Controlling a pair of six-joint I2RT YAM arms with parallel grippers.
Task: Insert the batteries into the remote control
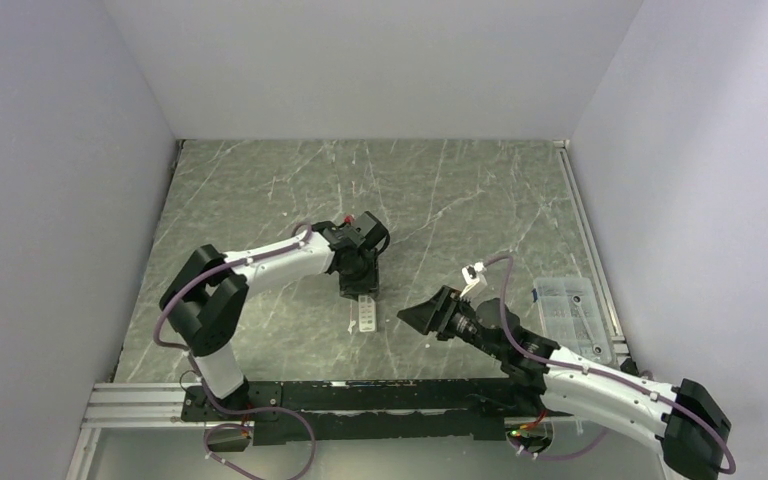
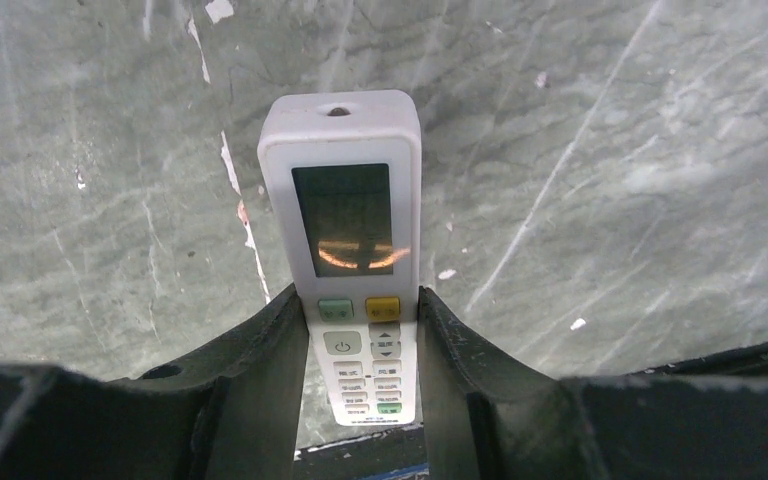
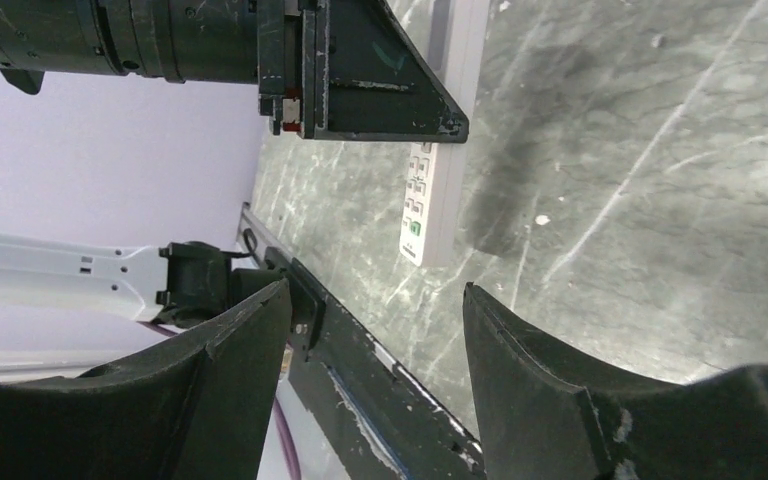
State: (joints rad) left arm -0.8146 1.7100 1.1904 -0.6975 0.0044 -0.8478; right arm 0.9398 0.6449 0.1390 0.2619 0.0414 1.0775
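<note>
L jaws pinch remote (image 2: 340,200) across its width, tilted just above worktop (image 2: 610,200) btns-up, long axis straight out from them; R jaws spread, empty, nearby on its right; no batts visible.

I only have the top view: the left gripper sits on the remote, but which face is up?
Observer: The button side. The left wrist view shows the remote with its screen and buttons facing up.
Operator: Is it gripped?
Observer: It looks so. The left gripper is closed against both long sides, at the button end.
Operator: And the right gripper, holding a battery?
Observer: No. The right gripper is open and empty, and no view shows a battery.
</note>
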